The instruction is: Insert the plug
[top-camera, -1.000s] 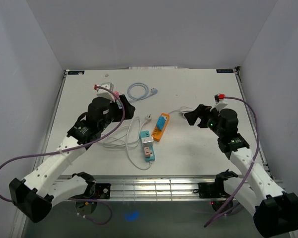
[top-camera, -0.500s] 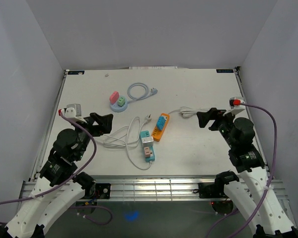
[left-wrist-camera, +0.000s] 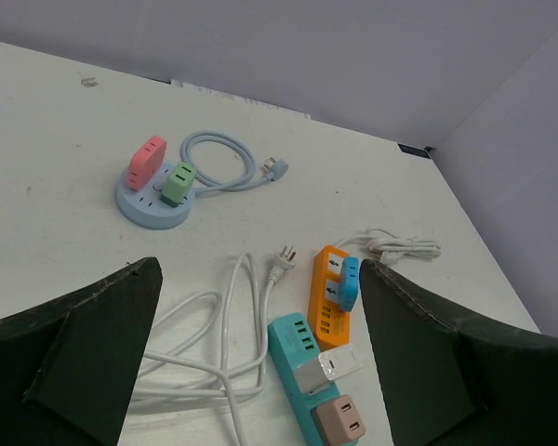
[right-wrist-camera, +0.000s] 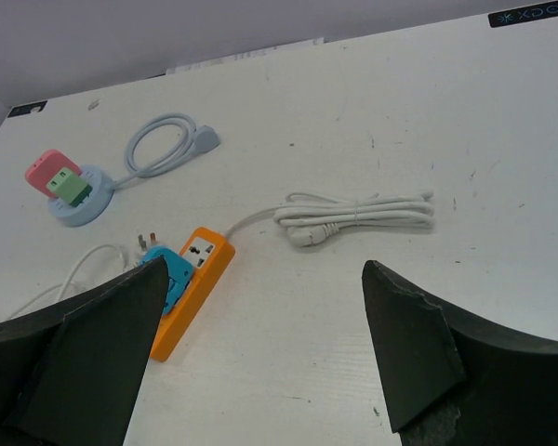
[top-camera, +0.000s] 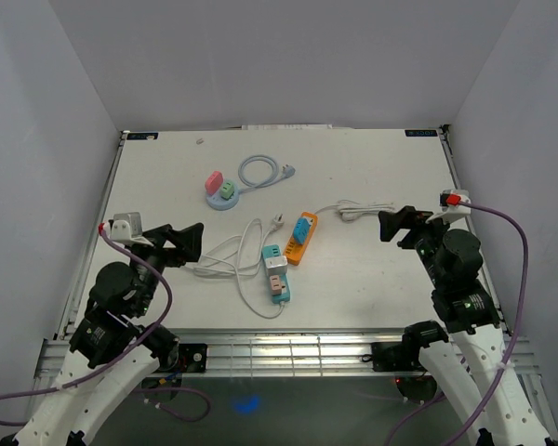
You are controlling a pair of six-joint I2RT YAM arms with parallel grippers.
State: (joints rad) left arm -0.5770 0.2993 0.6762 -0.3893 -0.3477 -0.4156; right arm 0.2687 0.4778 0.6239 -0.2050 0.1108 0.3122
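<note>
A loose white plug point(top-camera: 278, 221) point(left-wrist-camera: 281, 264) lies on the table at the end of a tangled white cable point(top-camera: 225, 257), just left of an orange power strip point(top-camera: 300, 240) point(left-wrist-camera: 326, 303) point(right-wrist-camera: 192, 294) that carries a blue adapter point(left-wrist-camera: 349, 282) point(right-wrist-camera: 166, 275). A teal power strip point(top-camera: 276, 272) point(left-wrist-camera: 299, 351) holds a white adapter point(left-wrist-camera: 340, 364) and a brown one point(left-wrist-camera: 340, 420). Pink point(left-wrist-camera: 146, 161) and green point(left-wrist-camera: 179, 183) plugs sit in a round blue hub point(top-camera: 220, 190) point(left-wrist-camera: 136, 203). My left gripper point(top-camera: 182, 241) point(left-wrist-camera: 259, 268) hovers open near the table's left front. Over the right side, my right gripper point(top-camera: 396, 224) point(right-wrist-camera: 265, 268) is also open and holds nothing.
A coiled pale-blue cable point(top-camera: 259, 171) point(right-wrist-camera: 164, 143) with its own plug lies behind the hub. A bundled white cord point(top-camera: 365, 211) point(right-wrist-camera: 360, 216) runs from the orange strip toward the right. White walls close in the table on three sides.
Both arms have drawn apart toward the sides. The left gripper has left the round hub, where the pink and green plugs now show.
</note>
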